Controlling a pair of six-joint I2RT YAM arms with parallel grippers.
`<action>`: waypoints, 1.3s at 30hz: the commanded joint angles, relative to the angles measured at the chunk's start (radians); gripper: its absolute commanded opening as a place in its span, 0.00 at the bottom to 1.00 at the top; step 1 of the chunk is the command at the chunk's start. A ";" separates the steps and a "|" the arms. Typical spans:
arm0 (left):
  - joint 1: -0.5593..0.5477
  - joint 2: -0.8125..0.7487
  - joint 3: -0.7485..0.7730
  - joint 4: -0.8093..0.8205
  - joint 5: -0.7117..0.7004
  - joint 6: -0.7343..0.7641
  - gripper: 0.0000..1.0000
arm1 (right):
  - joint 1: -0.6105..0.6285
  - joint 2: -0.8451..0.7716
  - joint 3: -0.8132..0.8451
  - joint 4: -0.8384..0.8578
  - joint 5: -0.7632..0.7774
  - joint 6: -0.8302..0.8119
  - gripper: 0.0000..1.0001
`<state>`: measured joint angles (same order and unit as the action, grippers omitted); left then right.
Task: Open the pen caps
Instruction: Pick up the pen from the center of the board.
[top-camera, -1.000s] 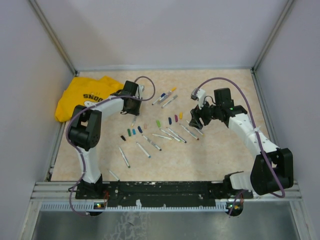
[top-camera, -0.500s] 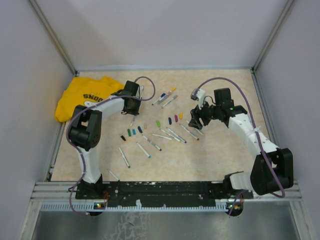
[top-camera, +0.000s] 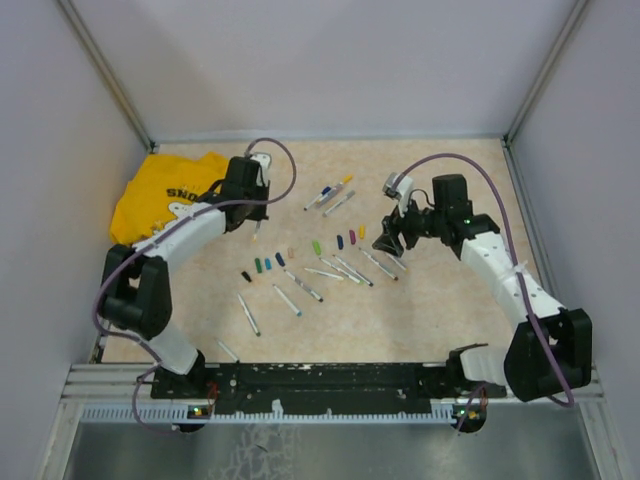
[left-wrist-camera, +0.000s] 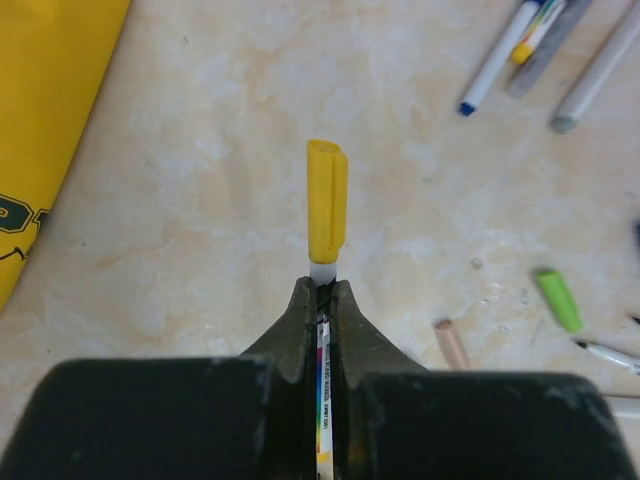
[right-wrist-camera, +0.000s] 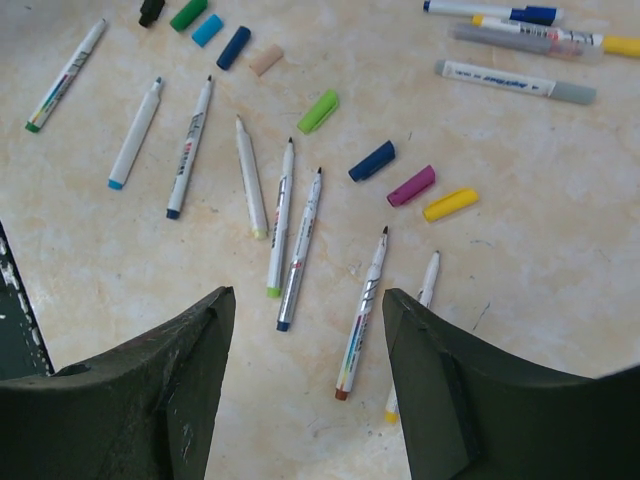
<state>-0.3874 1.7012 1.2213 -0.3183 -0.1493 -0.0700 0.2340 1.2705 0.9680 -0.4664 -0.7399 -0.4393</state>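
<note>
Left gripper clamped tight on pen barrel.
Yellow cap points straight out along the finger axis; right gripper jaws apart, empty.

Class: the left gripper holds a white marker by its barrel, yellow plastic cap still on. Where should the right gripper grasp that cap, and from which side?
Probably the middle of the yellow plastic cap, approached from its free end, in line with the white barrel. The left gripper is shut on the barrel behind, leaving only the cap clear.
</note>
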 joint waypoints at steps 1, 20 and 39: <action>-0.027 -0.146 -0.099 0.122 0.072 -0.051 0.00 | 0.008 -0.072 -0.025 0.103 -0.073 0.018 0.61; -0.372 -0.661 -0.707 0.839 0.221 -0.330 0.00 | 0.020 -0.168 -0.156 0.273 -0.311 0.083 0.60; -0.605 -0.602 -0.931 1.433 -0.085 -0.389 0.00 | 0.137 -0.147 -0.240 0.476 -0.352 0.239 0.60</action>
<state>-0.9714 1.0779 0.3214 0.9150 -0.1547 -0.4347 0.3542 1.1324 0.7513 -0.1406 -1.0679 -0.2890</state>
